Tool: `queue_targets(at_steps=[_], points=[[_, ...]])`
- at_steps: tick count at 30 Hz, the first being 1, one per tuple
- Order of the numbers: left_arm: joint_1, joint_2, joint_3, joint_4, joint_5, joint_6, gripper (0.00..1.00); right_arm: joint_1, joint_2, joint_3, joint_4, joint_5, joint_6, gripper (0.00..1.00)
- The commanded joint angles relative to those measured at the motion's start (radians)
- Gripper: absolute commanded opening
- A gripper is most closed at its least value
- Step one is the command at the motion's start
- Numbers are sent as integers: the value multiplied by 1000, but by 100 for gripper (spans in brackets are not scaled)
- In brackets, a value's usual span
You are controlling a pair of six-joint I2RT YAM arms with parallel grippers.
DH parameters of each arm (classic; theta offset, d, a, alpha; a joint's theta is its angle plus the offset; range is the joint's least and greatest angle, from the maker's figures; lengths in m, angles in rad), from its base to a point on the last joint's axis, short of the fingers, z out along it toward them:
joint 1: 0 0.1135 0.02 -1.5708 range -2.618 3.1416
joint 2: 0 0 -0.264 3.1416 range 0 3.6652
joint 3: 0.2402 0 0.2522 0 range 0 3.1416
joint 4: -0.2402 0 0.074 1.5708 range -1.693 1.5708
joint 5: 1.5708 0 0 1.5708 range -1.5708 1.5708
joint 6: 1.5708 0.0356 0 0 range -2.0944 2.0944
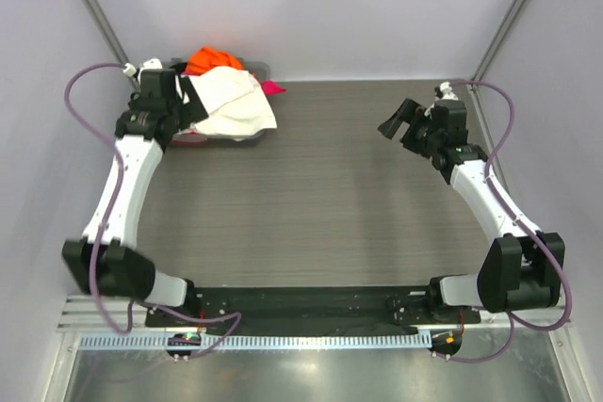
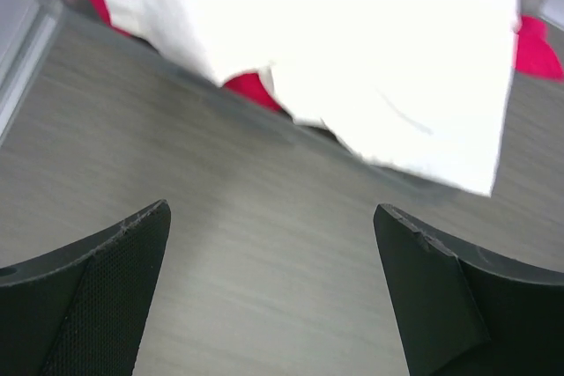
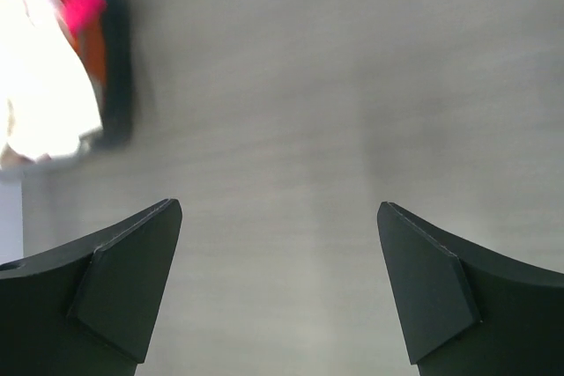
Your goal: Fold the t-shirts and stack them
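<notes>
Top external view: shirts heaped, both claws empty

The cream-white t-shirt (image 1: 236, 101) drapes over the rim of the grey bin (image 2: 150, 57), far-left on the table (image 1: 320, 195), atop an orange t-shirt (image 1: 209, 59) and a pink t-shirt (image 1: 273, 88); the left gripper (image 2: 271, 217) hovers beside it, jaws apart; the right gripper (image 3: 279, 209), also apart, hangs well away; a deep pinch could snag the pink t-shirt too, or drag the grey bin.

Cream-white t-shirt (image 1: 236, 103), orange t-shirt (image 1: 209, 59), pink t-shirt (image 1: 273, 88), grey-grained table (image 1: 330, 195).
</notes>
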Motion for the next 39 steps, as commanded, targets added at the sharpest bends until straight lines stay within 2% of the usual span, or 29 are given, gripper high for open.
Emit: queue_targets(at_steps=[1, 5, 9, 12, 15, 18, 19, 23, 24, 26, 27, 33, 36, 38, 39], points=[[93, 193, 124, 80, 122, 8, 98, 9, -57, 17, -218, -90, 48, 100], [139, 461, 238, 125, 158, 46, 98, 30, -97, 43, -267, -107, 57, 100], [162, 621, 327, 147, 165, 57, 97, 78, -146, 54, -296, -71, 48, 100], [182, 675, 363, 165, 179, 34, 95, 107, -156, 52, -301, -56, 46, 100], [191, 712, 386, 193, 178, 19, 88, 135, -146, 52, -302, -30, 42, 100], [191, 730, 439, 183, 167, 8, 63, 156, -123, 52, -304, -15, 40, 100], [193, 720, 458, 176, 155, 3, 50, 164, -120, 54, -304, -5, 42, 100], [190, 666, 508, 136, 139, -30, 26, 190, -112, 72, -305, 7, 46, 100], [191, 652, 518, 125, 135, -50, 23, 199, -111, 75, -307, 8, 48, 100], [187, 602, 546, 96, 135, -66, 3, 205, -115, 89, -322, 10, 51, 100], [184, 585, 561, 85, 133, -73, 0, 207, -121, 94, -325, 9, 51, 100], [107, 430, 667, 44, 142, -76, 0, 207, -184, 155, -396, 57, 52, 100], [-34, 379, 793, 33, 170, -58, 0, 205, -225, 216, -457, 131, 52, 100], [-95, 356, 827, 33, 182, -43, 0, 207, -264, 261, -509, 165, 65, 100], [-156, 345, 837, 36, 187, -44, 0, 207, -281, 273, -523, 232, 69, 100]])
